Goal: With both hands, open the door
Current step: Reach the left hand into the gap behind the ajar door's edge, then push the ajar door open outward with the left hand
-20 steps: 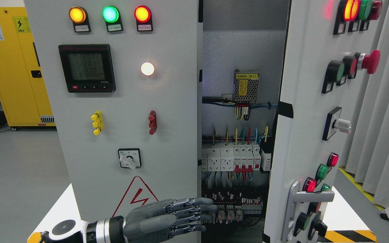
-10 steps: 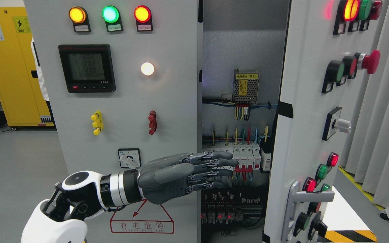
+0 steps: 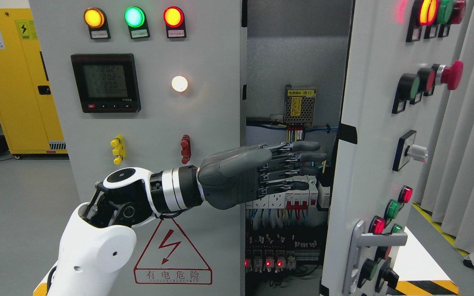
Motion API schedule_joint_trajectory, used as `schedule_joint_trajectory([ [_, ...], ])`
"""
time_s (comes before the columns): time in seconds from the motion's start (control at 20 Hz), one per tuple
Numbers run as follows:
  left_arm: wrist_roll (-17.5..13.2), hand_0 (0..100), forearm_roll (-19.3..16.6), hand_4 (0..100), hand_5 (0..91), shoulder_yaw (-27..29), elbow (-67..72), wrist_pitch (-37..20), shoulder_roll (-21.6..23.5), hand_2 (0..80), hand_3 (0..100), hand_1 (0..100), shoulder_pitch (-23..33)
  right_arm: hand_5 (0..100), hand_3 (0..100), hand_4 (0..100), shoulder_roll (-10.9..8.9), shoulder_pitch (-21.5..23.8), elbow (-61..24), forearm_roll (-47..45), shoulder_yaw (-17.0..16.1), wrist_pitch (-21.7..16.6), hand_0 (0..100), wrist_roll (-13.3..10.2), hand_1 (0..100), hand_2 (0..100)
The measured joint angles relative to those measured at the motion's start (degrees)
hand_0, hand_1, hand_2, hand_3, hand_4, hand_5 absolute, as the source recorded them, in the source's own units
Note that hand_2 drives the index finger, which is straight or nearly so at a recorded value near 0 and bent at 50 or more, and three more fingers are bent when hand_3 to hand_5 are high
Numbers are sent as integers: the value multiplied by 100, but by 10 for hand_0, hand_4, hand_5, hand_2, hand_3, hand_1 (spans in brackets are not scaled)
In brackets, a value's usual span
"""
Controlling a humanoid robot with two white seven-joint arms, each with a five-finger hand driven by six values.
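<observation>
Matte grey left hand (image 3: 257,172), fingers outstretched, beside smooth grey door (image 3: 368,164).

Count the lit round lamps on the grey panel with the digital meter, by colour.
Amber lamp: 1
Green lamp: 1
Red lamp: 1
White lamp: 1
Total: 4

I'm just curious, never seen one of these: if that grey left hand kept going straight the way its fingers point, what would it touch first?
Most likely the inner edge of the open right door. The left hand points rightward across the cabinet opening, its fingers outstretched just short of that edge. Depth is unclear, so it might pass behind the door instead.
</observation>
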Motion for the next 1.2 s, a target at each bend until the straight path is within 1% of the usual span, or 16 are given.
schedule_joint_trajectory([
  [0.2,14,120,-36,0,0,-8,195,2,-236,0,0,556,-202,0,0,0,0,0,0,0,-22,0,0,0,500,40],
  [0.45,15,120,-199,0,0,-17,449,3,-602,0,0,556,-373,0,0,0,0,0,0,0,-40,0,0,0,500,40],
  [0.85,15,120,-318,0,0,-31,682,17,-1041,0,0,556,-479,0,0,0,0,0,2,0,-30,0,0,0,500,40],
  [1.2,20,120,-344,0,0,-100,768,19,-1313,0,0,556,-521,0,0,0,0,0,1,0,-51,0,0,0,500,40],
])
